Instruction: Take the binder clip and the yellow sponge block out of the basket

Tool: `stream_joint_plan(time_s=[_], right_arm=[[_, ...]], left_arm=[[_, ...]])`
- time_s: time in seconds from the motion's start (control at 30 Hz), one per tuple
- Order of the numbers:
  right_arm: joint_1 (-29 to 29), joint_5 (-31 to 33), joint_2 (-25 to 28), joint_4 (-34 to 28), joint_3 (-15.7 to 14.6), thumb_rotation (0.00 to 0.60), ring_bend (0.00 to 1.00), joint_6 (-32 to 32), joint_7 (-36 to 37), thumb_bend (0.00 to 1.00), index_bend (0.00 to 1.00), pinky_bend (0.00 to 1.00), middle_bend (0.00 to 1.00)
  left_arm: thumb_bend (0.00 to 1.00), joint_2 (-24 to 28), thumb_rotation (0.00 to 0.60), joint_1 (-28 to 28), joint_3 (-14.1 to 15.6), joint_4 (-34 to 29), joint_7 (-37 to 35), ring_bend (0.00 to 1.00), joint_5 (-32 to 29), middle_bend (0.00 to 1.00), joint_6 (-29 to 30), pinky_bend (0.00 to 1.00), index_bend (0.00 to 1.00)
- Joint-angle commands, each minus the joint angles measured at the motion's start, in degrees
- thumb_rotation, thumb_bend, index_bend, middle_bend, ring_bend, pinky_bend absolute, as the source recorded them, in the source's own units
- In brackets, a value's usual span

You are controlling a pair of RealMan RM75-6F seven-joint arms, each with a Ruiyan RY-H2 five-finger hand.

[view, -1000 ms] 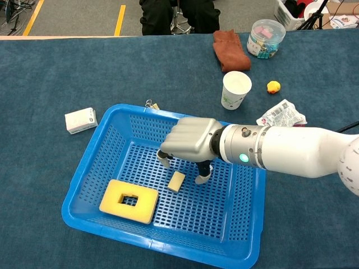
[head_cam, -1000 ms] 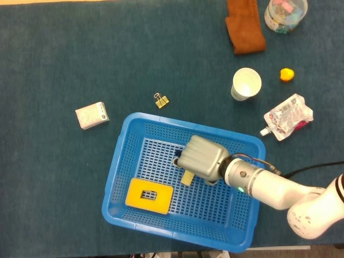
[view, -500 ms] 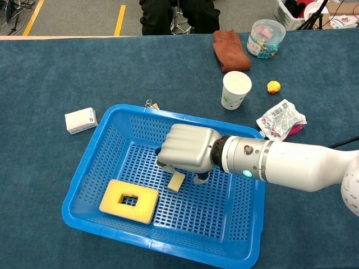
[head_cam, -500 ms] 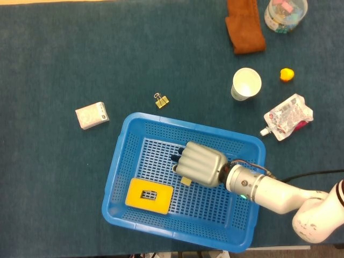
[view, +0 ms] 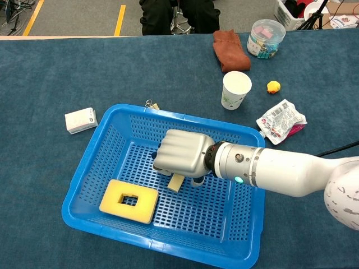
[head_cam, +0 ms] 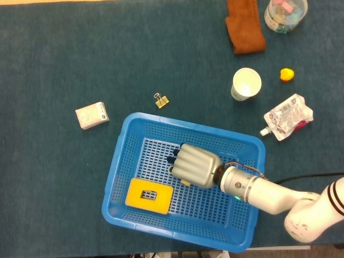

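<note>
One blue basket (view: pixel 90 174) is sitting on the table; one yellow sponge block (view: pixel 129 200) is lying in its near-left corner; one small tan block (view: pixel 176 182) is lying under the right hand (view: pixel 180 156), whose fingers are curling down over it, grip not discernible; one binder clip (head_cam: pixel 161 100) is lying outside, just beyond the basket's far rim; one paper cup (view: pixel 235 89) is standing well apart; no writing is legible.

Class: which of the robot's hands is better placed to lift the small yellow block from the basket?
Right. The right hand is inside the blue basket, directly over the small yellow block; the left hand is out of view.
</note>
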Motion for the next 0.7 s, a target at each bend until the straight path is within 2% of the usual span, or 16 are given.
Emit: stream_joint_plan(time_s=[0.03,0.7], right_arm=[[-0.24,-0.14,-0.66,0.72,0.35,0.600,0.35,-0.31,-0.78,0.11,0.44,0.50,0.33],[-1.15,1.31,-2.99,2.40,1.31,0.600,0.35,-0.78,-6.32,0.15,0.45,0.50,0.33]], left_arm=[[0.17,0.04,0.600,0.07,0.01,0.02,-0.11,0.13,-0.02,0.20,0.09,0.12,0.28],[0.17,0.30,0.600,0.28,0.10,0.72,-1.55,0.13,-0.08,0.20,-0.07,0.12,0.28]])
